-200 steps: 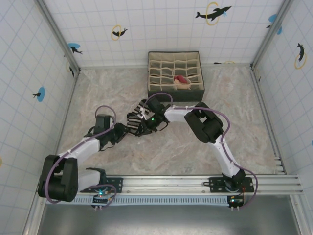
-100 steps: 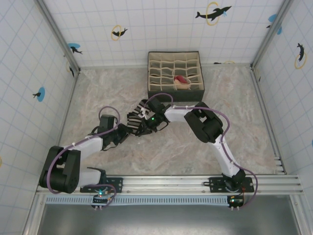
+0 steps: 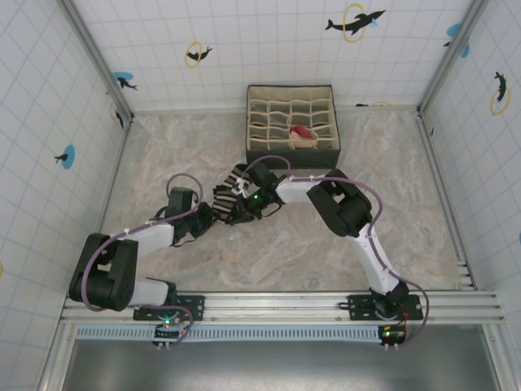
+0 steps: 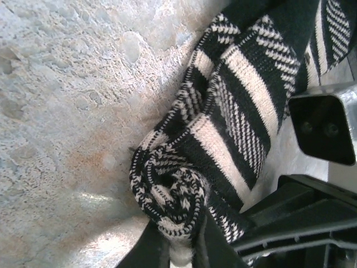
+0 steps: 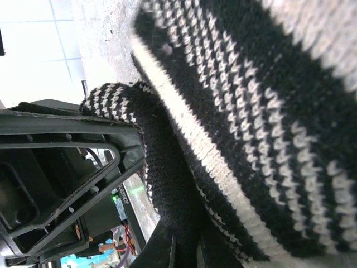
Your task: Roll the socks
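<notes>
Since the overhead picture of a second ago, I note one change of substance on the table point(image 3: 163, 269): my left gripper has closed on the striped sock. The organiser box point(image 3: 289, 156) stands at the far edge, with the peach sock point(image 3: 302, 134) lying in one compartment. The black striped sock point(image 3: 231, 184) lies mid-table between both arms, its near end wound into a tight coil. The left gripper point(image 4: 181, 248), wider before, is now clamped on that coil. The right gripper point(image 5: 184, 254) has cloth between its fingers; whether it pinches or releases, I cannot tell. Assessment: the roll is passing to the left side, and rolling remains unfinished.
</notes>
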`<state>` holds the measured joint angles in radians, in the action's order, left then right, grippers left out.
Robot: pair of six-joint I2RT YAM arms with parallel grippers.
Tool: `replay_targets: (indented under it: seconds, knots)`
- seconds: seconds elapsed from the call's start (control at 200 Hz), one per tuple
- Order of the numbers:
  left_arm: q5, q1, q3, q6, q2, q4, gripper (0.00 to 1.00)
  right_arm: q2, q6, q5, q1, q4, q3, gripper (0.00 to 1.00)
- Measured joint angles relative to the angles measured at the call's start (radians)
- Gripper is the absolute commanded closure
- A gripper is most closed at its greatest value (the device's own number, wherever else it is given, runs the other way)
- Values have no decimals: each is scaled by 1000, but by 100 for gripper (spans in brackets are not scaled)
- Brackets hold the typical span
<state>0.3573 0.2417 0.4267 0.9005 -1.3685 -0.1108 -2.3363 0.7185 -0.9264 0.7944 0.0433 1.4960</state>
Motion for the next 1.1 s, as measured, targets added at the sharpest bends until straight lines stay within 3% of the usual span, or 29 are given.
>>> replay_targets:
  seconds: [0.12,0.405,0.666,0.916,1.101]
  knots:
    - [-3,0,28,-13,-14,33,100,18,3,1,-3,-34,-11,60]
    - [-3,0,109,-93,-16,210,100,137,-112,192,0,21,-30,50]
    - [20,0,171,-156,-18,376,100,319,-360,561,77,87,-68,39]
    - [37,-5,252,-218,-44,508,100,430,-641,978,280,47,-218,36]
    - [69,-27,253,-233,-53,541,100,469,-859,1245,433,-108,-399,35]
